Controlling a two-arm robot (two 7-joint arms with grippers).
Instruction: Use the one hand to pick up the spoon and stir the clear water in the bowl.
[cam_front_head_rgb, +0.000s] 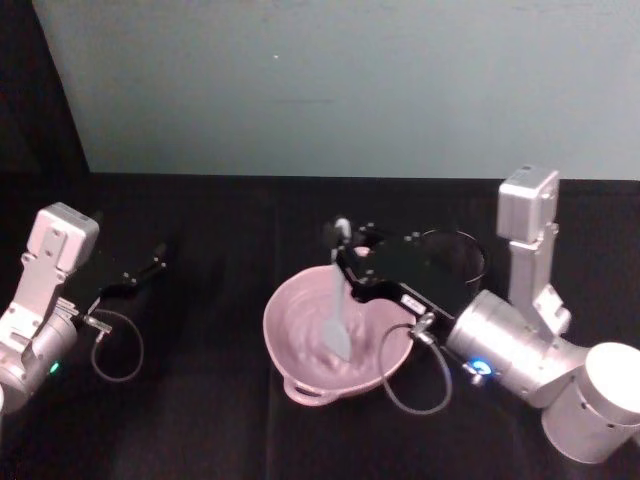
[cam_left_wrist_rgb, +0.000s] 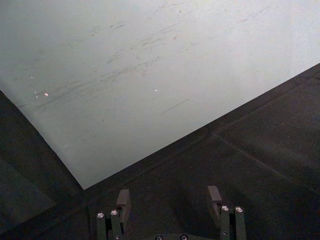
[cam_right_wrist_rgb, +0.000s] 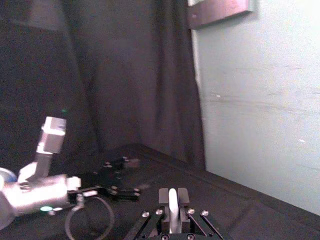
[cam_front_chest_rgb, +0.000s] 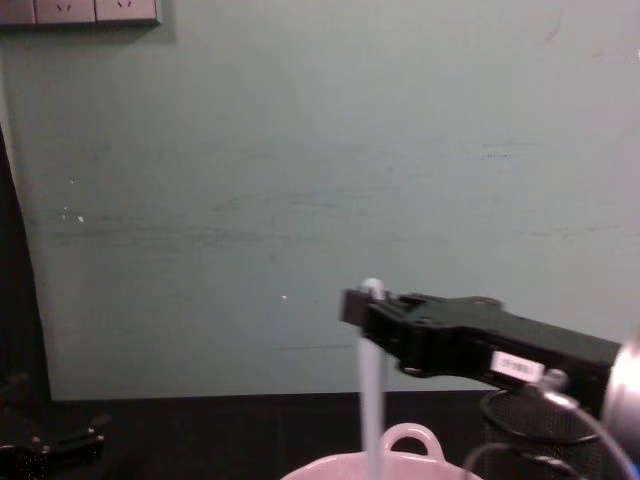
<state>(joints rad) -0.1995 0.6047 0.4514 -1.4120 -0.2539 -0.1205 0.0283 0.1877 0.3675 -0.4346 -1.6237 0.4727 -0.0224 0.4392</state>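
A pale pink bowl (cam_front_head_rgb: 300, 325) sits on the black table, its small loop handle (cam_front_chest_rgb: 412, 440) visible in the chest view. My right gripper (cam_front_head_rgb: 347, 262) hovers over the bowl's far rim, shut on the white spoon (cam_front_head_rgb: 337, 325). The spoon hangs nearly upright with its paddle head down inside the bowl. From the chest the spoon (cam_front_chest_rgb: 371, 400) drops straight from the right gripper (cam_front_chest_rgb: 362, 300) into the bowl (cam_front_chest_rgb: 330, 467). In the right wrist view the handle (cam_right_wrist_rgb: 172, 206) sits clamped between the fingers. My left gripper (cam_front_head_rgb: 150, 265) rests open at the left, away from the bowl.
A black wire-mesh cup (cam_front_head_rgb: 462, 258) stands just behind the right gripper, and shows again (cam_front_chest_rgb: 535, 425) at the chest view's right. A pale green wall (cam_front_head_rgb: 350, 80) backs the table. Grey cables (cam_front_head_rgb: 118, 345) loop beside each wrist.
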